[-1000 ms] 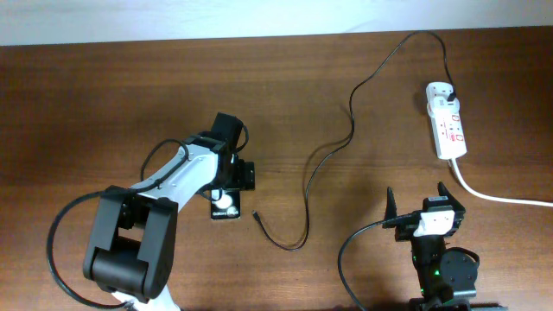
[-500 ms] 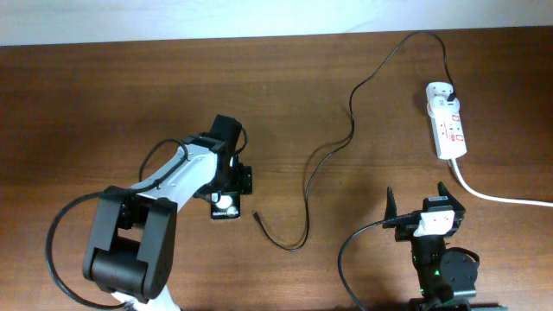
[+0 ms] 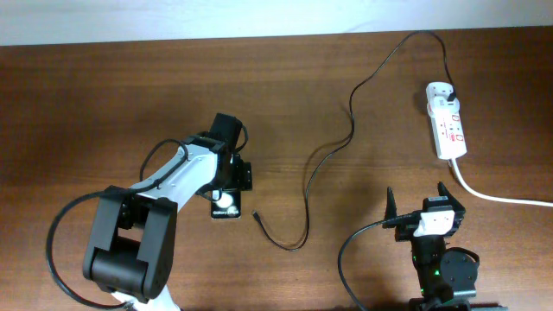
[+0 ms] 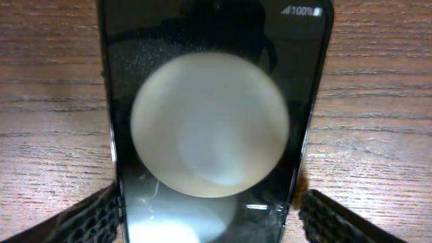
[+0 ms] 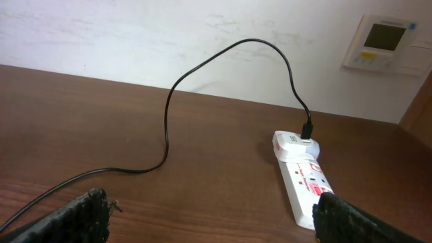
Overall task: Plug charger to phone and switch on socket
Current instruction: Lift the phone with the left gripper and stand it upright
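**Left pincer astride the phone, charger tip loose beside it**

Overhead: left gripper (image 3: 227, 188) low over the phone (image 3: 226, 207), left of the middle of the table (image 3: 86, 104) and nearer the near edge. Covers the phone's far end, so only the near end with a bright reflection shows. Cannot tell from here whether clenched. Charger (image 3: 351, 117) plugged at the socket (image 3: 448, 125) by the far right corner. Loops toward the far edge, then winds back to the middle. Connector tip (image 3: 256, 215) free on the wood just right of the phone, not touching it. Right gripper (image 3: 417, 203) at the near edge toward the right corner, released, holding nothing, well apart from the strip. Thick white cord (image 3: 501, 197) cut off by the right edge. Switch positions too small to read. Phone, cable, strip and right arm as a second ago; left wrist shifted only a touch.

Left wrist: phone (image 4: 209, 121) flat on the wood, filling the frame, near end cut off. Fingers (image 4: 88, 219) one at each long side, right at the edges. Cannot tell whether pressing or merely beside. Large round glare over the screen, "100%" at the far corner.

Right wrist: fingers (image 5: 364, 216) wide apart at the lower corners. Socket (image 5: 304, 179) ahead to the right, charger (image 5: 167, 121) arching up from its plug; tip out of frame.
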`<state>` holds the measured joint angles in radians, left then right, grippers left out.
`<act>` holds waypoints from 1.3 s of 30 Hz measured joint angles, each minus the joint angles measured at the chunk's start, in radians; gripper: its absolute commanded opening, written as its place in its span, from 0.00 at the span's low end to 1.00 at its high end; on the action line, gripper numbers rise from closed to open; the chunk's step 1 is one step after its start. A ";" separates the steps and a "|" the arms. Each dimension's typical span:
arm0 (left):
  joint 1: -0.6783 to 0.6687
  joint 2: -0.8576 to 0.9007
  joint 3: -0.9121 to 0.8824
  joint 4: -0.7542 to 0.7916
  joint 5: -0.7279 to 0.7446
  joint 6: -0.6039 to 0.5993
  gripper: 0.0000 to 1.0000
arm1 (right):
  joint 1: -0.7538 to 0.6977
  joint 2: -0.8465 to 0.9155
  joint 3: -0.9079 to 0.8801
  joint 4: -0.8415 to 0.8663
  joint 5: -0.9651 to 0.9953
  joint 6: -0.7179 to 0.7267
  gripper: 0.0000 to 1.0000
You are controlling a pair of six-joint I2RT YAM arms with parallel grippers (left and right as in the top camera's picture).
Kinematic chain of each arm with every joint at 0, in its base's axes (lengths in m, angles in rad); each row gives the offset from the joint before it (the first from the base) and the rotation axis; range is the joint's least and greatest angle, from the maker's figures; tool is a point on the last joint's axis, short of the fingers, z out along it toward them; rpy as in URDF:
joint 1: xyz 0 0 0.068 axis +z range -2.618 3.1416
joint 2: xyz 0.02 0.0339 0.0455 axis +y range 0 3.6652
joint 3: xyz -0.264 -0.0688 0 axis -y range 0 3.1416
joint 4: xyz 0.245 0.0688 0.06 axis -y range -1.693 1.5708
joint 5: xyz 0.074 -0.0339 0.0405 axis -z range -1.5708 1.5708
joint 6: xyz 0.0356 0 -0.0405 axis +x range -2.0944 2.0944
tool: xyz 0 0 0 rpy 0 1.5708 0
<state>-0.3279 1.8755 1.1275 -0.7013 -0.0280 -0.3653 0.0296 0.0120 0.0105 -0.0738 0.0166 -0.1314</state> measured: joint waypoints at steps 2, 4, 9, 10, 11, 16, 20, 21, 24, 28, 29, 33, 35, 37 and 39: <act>0.000 0.000 0.000 0.003 -0.002 0.009 0.79 | 0.000 0.000 0.000 0.000 0.000 0.001 0.99; 0.000 0.000 0.000 0.005 -0.002 0.009 0.78 | 0.000 0.000 0.000 0.000 0.000 0.000 0.99; 0.000 0.000 -0.001 0.006 -0.002 0.013 0.69 | 0.000 0.000 0.000 0.000 0.000 0.001 0.99; 0.002 0.000 -0.001 0.006 0.000 0.013 0.69 | 0.000 0.000 0.000 0.000 0.000 0.001 0.99; 0.005 0.000 0.000 0.006 0.004 0.013 0.68 | 0.000 0.000 0.000 0.000 0.000 0.001 0.99; 0.089 -0.013 0.002 0.008 0.169 0.029 0.68 | 0.000 0.000 0.000 0.000 0.000 0.001 0.98; 0.200 -0.014 0.002 0.013 0.460 0.092 0.68 | 0.000 0.000 0.000 0.000 0.000 0.000 0.99; 0.228 -0.014 0.002 0.020 0.553 0.109 0.69 | 0.000 0.000 0.000 0.000 0.000 0.001 0.99; 0.309 -0.014 0.003 0.080 0.811 0.143 0.69 | 0.000 0.000 0.000 0.000 0.000 0.000 0.99; 0.371 -0.015 0.004 0.197 1.072 0.160 0.69 | 0.000 0.000 0.000 0.000 0.000 0.001 0.99; 0.378 -0.015 0.004 0.216 1.111 0.164 0.69 | 0.000 0.000 0.000 0.000 0.000 0.001 0.99; 0.381 -0.015 0.004 0.218 1.177 0.218 0.70 | 0.000 0.000 0.000 0.000 0.000 0.000 0.99; 0.381 -0.015 0.004 0.218 1.184 0.251 0.70 | 0.000 0.000 0.000 0.000 0.000 0.000 0.99; 0.381 -0.015 0.004 0.218 1.186 0.270 0.70 | 0.000 0.000 0.000 0.000 0.000 0.000 0.99; 0.381 -0.015 0.004 0.218 1.189 0.281 0.70 | 0.000 0.000 0.000 0.000 0.000 0.001 0.99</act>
<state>0.0528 1.8606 1.1316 -0.4835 1.1610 -0.0845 0.0296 0.0120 0.0105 -0.0738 0.0166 -0.1307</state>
